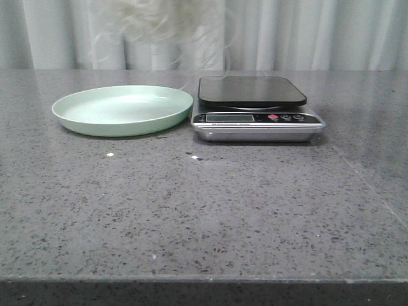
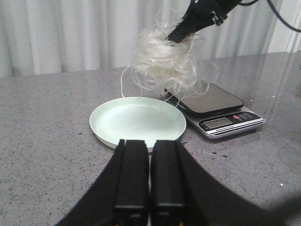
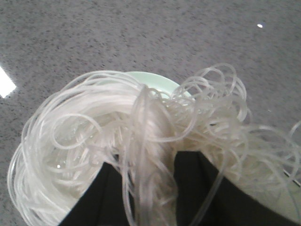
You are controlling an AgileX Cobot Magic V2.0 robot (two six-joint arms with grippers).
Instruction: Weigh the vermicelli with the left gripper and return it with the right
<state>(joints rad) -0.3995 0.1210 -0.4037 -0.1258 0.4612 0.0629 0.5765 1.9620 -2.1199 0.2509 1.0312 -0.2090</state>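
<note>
Aloft, the vermicelli (image 2: pixel 162 59) is clamped between the jaws of the right gripper (image 2: pixel 181 35), its loose loops trailing down from the fingertips over the gap between the pale green plate (image 2: pixel 137 123) and the scale (image 2: pixel 214 109). The left gripper (image 2: pixel 149 176) is kept closed and empty, with the plate lying just ahead of its tips.

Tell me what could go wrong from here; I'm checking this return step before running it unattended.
1. The right gripper holds the vermicelli in the air above the plate, near the scale, with loose loops trailing down; strands could snag on its platform.
2. The mound spreads wide, so strands may drape over the plate rim onto the table.
</note>
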